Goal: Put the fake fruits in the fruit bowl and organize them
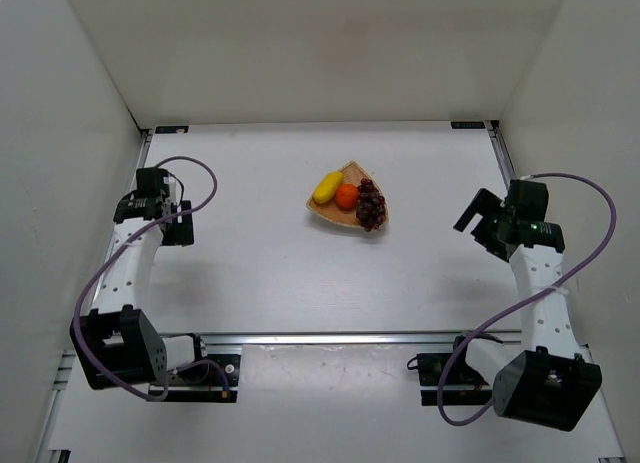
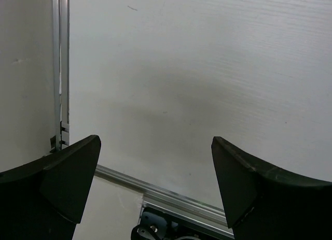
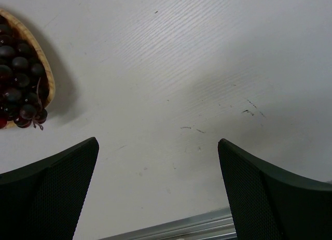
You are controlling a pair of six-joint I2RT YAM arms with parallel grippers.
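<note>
The bowl (image 1: pixel 318 212) sits on the table (image 1: pixel 270 273) toward the far side, a little right of centre. All three fruits lie in it side by side: the banana (image 1: pixel 327 186) on the left, the orange (image 1: pixel 346 195) in the middle touching it, and the grapes (image 1: pixel 370 205) on the right, reaching the bowl's near right corner.

Only the top view shows the whole bowl. The right wrist view catches just its edge (image 3: pixel 47 69) with the grapes (image 3: pixel 18 79) inside, and a few berries hang over the rim. The left wrist view shows no fruit, only bare table and a metal rail (image 2: pixel 171 196).

The left gripper (image 2: pixel 155 146) is well off to the bowl's left, near the side wall (image 1: pixel 60 133), fingers spread wide and holding nothing. The right gripper (image 3: pixel 158 146) is on the bowl's right, also spread and empty, with open table between it and the bowl. White walls close the table on three sides.
</note>
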